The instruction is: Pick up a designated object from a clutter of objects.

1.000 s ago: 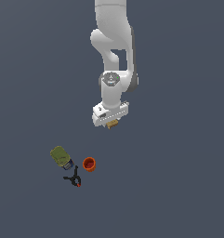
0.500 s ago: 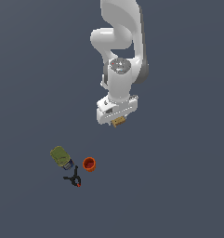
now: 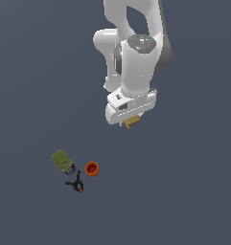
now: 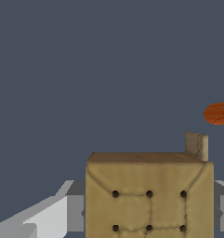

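Observation:
The tan dotted block (image 3: 132, 122) is held in my gripper (image 3: 130, 123), raised above the dark floor under the white arm. In the wrist view the block (image 4: 148, 195) fills the lower middle, its face showing a grid of dark dots, with grey fingers (image 4: 76, 211) on either side of it. The rest of the clutter lies on the floor toward the exterior view's lower left: an olive-green can (image 3: 62, 161), a small orange cup (image 3: 91, 169) and a black clamp with red tips (image 3: 76, 183). The orange cup (image 4: 219, 113) also shows in the wrist view.
The floor (image 3: 184, 191) is a plain dark grey-blue surface. The white arm (image 3: 136, 57) rises from the gripper toward the top of the exterior view.
The arm has moved the gripper with the tan block a little toward the exterior view's right and turned its upper links. The can, cup and clamp have not moved.

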You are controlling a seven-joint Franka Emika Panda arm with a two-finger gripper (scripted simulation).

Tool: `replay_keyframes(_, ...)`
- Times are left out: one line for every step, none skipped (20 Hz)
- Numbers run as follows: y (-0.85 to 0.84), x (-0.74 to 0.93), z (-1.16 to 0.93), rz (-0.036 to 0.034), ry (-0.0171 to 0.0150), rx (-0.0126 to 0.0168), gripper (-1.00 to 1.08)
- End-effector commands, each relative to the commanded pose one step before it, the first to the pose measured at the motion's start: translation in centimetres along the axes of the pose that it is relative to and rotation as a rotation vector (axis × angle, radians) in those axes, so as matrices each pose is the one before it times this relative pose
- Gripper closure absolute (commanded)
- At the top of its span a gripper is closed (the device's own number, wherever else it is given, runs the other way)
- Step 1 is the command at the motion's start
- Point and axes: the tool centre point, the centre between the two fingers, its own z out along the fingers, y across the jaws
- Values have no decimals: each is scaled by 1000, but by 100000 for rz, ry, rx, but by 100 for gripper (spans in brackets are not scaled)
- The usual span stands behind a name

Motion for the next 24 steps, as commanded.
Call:
replay_keyframes(-259, 1445, -2183, 25, -7, -2, 108)
replay_keyframes(-91, 571, -815, 0, 0, 0, 108)
replay_keyframes(-87, 557, -791, 0, 0, 0, 108)
replay_keyframes(-83, 544, -769, 0, 0, 0, 108)
replay_keyframes(-80, 532, -747, 0, 0, 0, 108)
replay_keyframes(-77, 520, -727, 0, 0, 0, 108)
replay_keyframes(-74, 510, -708, 0, 0, 0, 108)
replay_keyframes(-71, 499, -690, 0, 0, 0, 108)
replay_keyframes(-68, 490, -672, 0, 0, 0, 108)
replay_keyframes(-65, 480, -656, 0, 0, 0, 108)
replay_keyframes(-63, 471, -639, 0, 0, 0, 108)
replay_keyframes(-43, 447, -642, 21, 40, 19, 108)
replay_keyframes(-58, 454, -608, 0, 0, 0, 108)
replay_keyframes(-55, 445, -594, 0, 0, 0, 108)
replay_keyframes(-52, 431, -570, 0, 0, 0, 108)
replay_keyframes(-47, 403, -530, 0, 0, 0, 108)
replay_keyframes(-42, 375, -490, 0, 0, 0, 108)
replay_keyframes(-38, 348, -452, 0, 0, 0, 108)
replay_keyframes(-34, 322, -415, 0, 0, 0, 108)
replay_keyframes(-30, 297, -381, 0, 0, 0, 108)
replay_keyframes(-27, 273, -348, 0, 0, 0, 108)
replay_keyframes(-23, 250, -316, 0, 0, 0, 108)
replay_keyframes(-20, 228, -285, 0, 0, 0, 108)
replay_keyframes(-17, 206, -256, 0, 0, 0, 108)
